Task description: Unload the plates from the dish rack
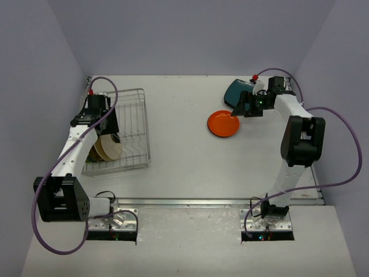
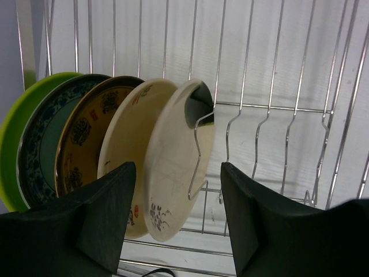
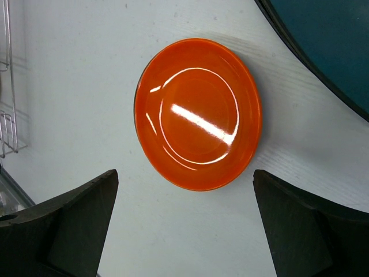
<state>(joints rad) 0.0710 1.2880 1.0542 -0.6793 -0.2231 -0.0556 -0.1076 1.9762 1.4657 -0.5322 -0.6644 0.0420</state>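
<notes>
The left arm (image 1: pixel 74 144) is hiding most of the 5 plates (image 2: pixel 124 150) standing in the rack (image 1: pixel 137 124) on the desk's (image 1: pixel 184 164) left, while the left end effector (image 2: pixel 176 225) and right end effector (image 3: pixel 187 231) are hanging open, empty.

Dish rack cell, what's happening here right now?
Plates are being unloaded from the dish rack. Two are already out, lying flat on the table: an orange plate and a teal plate beyond it. The right gripper is open above the orange plate, holding nothing. Five plates stand in the rack. The left gripper is open at the rack, its fingers either side of the frontmost cream plate, not yet closed on it.
</notes>
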